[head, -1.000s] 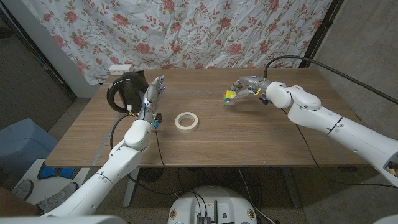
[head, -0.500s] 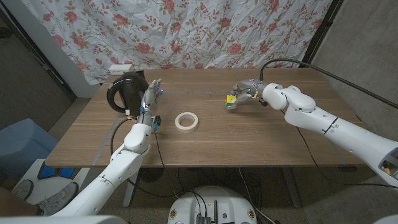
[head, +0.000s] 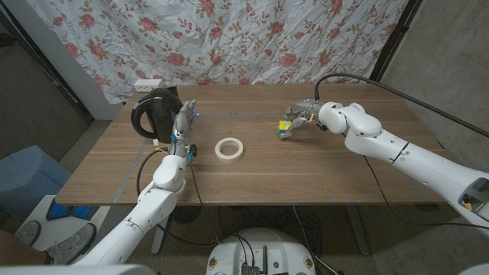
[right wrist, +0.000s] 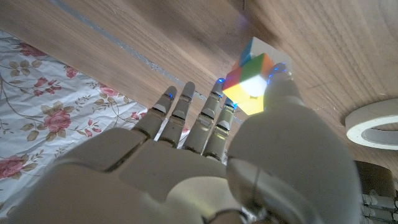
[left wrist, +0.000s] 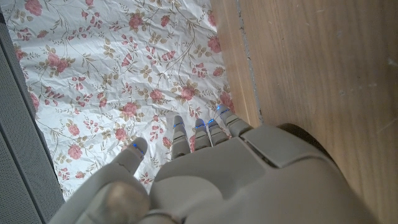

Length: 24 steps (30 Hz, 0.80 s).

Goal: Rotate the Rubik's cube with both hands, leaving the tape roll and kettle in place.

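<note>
Right hand (head: 301, 114) pinching glossy multicolour cube (head: 283, 124) on wood-grain desk (head: 306, 164). Left hand (head: 184, 121) released, fingers apart; flat white tape ring (head: 229, 148) between hands.

Even indoor light, soft shadows, sharp head view, dark corners

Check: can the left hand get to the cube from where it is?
Probably yes. The left hand stands by the kettle, the cube is in the right hand, and only the flat tape roll lies roughly between.
</note>
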Motion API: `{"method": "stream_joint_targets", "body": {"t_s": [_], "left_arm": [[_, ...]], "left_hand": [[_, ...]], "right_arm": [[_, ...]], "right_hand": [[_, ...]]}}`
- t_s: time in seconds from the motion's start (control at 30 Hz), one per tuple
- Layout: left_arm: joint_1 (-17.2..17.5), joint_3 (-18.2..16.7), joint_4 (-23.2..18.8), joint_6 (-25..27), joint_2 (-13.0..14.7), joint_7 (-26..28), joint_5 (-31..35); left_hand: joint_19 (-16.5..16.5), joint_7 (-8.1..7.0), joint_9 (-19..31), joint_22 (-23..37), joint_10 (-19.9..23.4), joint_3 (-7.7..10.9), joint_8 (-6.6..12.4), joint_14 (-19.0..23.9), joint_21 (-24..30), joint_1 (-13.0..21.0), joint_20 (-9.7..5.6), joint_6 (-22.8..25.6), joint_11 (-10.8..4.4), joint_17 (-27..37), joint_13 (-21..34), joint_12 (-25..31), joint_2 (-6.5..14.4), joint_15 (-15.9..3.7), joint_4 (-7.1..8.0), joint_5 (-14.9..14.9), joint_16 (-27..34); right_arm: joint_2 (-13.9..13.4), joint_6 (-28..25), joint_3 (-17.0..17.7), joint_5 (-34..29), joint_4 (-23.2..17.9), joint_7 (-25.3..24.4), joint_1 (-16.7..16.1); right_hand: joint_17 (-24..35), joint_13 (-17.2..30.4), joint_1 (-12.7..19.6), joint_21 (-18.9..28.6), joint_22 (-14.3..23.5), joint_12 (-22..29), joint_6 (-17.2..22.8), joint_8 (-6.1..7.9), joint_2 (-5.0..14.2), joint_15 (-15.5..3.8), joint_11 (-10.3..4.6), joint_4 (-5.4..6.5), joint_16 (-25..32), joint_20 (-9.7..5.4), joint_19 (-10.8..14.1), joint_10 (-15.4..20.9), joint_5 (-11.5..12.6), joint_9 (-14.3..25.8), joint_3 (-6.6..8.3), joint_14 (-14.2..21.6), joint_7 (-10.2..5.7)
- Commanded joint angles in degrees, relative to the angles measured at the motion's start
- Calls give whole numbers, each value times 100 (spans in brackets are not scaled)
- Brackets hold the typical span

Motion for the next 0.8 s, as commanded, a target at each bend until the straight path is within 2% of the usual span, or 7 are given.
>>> {"method": "stream_joint_targets", "body": {"t_s": [0.03, 0.57, 0.8], "left_arm": [[-5, -26, 218, -209, -103, -130, -161], [-135, 15, 475, -278, -153, -289, -252], [-127, 15, 494, -295, -152, -316, -287]], "left_hand": [[63, 22, -4, -6, 57, 61, 37, -2, 26, 53, 2, 20, 29, 14, 11, -3, 496, 7, 0, 31, 13], [74, 33, -3, -6, 65, 71, 34, 12, 17, 55, 18, 21, 22, 14, 12, -12, 502, 8, 0, 32, 5], [86, 40, -3, -6, 73, 74, 33, 23, 17, 54, 31, 22, 16, 14, 13, -14, 503, 10, 1, 32, 5]], "right_arm": [[101, -1, -101, -168, 104, 296, 111], [211, -20, -242, -351, 194, 669, 252], [240, -16, -263, -383, 216, 757, 288]], "right_hand": [[19, 8, -46, -21, 17, -30, -46, -32, -4, -695, 0, 28, -24, 19, -23, -92, 60, 19, -22, -72, 2], [-2, 40, -167, -25, 17, -75, -325, -203, -117, -537, 12, 33, -195, 125, -151, -493, 142, 18, -67, -316, 2], [-19, 37, -181, -28, 17, -126, -576, -328, -182, -468, 27, 13, -309, 143, -207, -834, 205, 22, -48, -429, 5]]}}
